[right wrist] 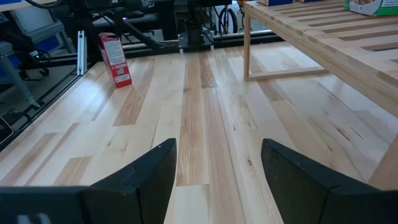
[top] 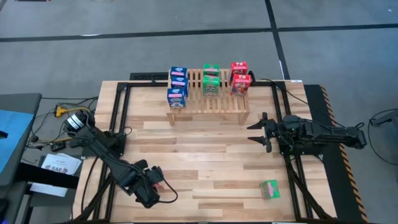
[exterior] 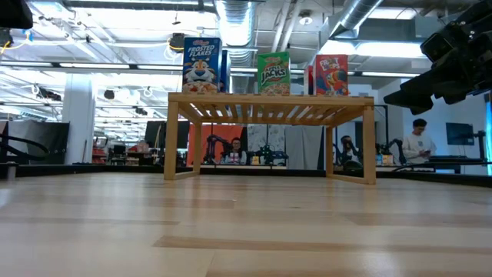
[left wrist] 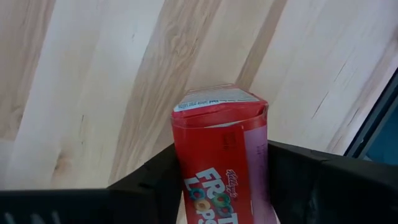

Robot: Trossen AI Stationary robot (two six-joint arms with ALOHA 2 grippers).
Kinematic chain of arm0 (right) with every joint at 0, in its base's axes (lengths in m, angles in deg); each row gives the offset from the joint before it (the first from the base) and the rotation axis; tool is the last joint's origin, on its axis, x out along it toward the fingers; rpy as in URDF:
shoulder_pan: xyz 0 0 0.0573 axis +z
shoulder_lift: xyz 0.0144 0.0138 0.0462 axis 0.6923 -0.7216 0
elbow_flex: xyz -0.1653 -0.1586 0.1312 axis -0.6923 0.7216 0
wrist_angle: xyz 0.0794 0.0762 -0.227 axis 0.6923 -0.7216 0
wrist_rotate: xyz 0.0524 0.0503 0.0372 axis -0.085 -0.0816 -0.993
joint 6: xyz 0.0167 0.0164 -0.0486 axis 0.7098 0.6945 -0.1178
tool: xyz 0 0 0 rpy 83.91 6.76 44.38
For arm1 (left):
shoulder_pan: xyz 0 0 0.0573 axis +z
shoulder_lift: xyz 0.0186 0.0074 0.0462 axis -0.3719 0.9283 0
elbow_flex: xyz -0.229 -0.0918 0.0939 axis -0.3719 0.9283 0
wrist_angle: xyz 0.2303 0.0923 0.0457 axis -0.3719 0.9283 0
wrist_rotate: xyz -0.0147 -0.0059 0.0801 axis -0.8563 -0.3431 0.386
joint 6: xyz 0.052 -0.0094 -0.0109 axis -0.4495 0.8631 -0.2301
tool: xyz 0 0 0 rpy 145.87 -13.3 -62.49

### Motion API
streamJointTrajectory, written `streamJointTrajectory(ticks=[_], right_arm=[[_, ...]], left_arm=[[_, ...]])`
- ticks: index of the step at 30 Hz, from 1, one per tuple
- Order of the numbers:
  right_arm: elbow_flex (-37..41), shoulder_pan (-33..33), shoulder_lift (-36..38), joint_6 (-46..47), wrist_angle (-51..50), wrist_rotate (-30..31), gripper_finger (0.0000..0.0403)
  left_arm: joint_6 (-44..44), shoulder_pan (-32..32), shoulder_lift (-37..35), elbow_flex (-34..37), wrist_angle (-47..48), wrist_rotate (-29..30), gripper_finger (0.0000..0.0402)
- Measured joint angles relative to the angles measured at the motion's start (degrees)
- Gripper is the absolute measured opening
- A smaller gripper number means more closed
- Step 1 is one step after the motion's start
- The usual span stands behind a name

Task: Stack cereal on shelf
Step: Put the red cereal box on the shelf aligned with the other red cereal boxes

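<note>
The slatted wooden shelf (top: 208, 104) stands at the table's far middle on its short legs. On its top stand three blue cereal boxes (top: 177, 87), two green (top: 211, 81) and two red (top: 240, 79). Another green box (top: 269, 189) lies flat on the table at the near right. My left gripper (top: 154, 188), near the table's near left edge, is shut on a red cereal box (left wrist: 221, 162). My right gripper (top: 260, 130) is open and empty above the table, right of the shelf's near right leg. My left gripper pinches the red box between its two fingers, one on each narrow side (left wrist: 264, 168). The box lies along the fingers, printed front up, its flap end (left wrist: 217, 102) pointing away from the wrist. In the right wrist view the box (right wrist: 115, 59) stands about upright.
Black frame rails (top: 121, 118) run along the table's left and right sides. Cables and a blue bin (top: 9, 137) lie off the left edge. Bare wood lies between the shelf and the near edge. People sit in the room behind the shelf (exterior: 234, 150).
</note>
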Motion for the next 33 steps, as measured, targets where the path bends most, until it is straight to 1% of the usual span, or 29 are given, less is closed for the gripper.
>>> streamJointTrajectory(ticks=[5, 9, 13, 17, 20, 33], right_arm=[[0.0, 0.0, 0.0, 0.0, 0.0, 0.0, 0.0261], [0.0, 0.0, 0.0, 0.0, 0.0, 0.0, 0.0261], [0.0, 0.0, 0.0, 0.0, 0.0, 0.0, 0.0261], [0.0, 0.0, 0.0, 0.0, 0.0, 0.0, 0.0261], [0.0, 0.0, 0.0, 0.0, 0.0, 0.0, 0.0261], [0.0, 0.0, 0.0, 0.0, 0.0, 0.0, 0.0261]], left_arm=[[-4.3, 1.6, 0.0, 0.0, -0.9, 0.1, 0.0167], [-8.8, 4.0, 0.0, 0.0, -2.1, 0.1, 0.0167], [-15.1, 7.2, 0.0, 0.0, -4.9, 0.1, 0.0167], [-23.2, 10.4, 0.0, 0.0, -9.7, 0.1, 0.0167], [-28.2, 12.8, 0.0, 0.0, -12.0, -1.0, 0.0167], [-40.4, 20.2, 0.0, 0.0, -14.7, -1.4, 0.0167]])
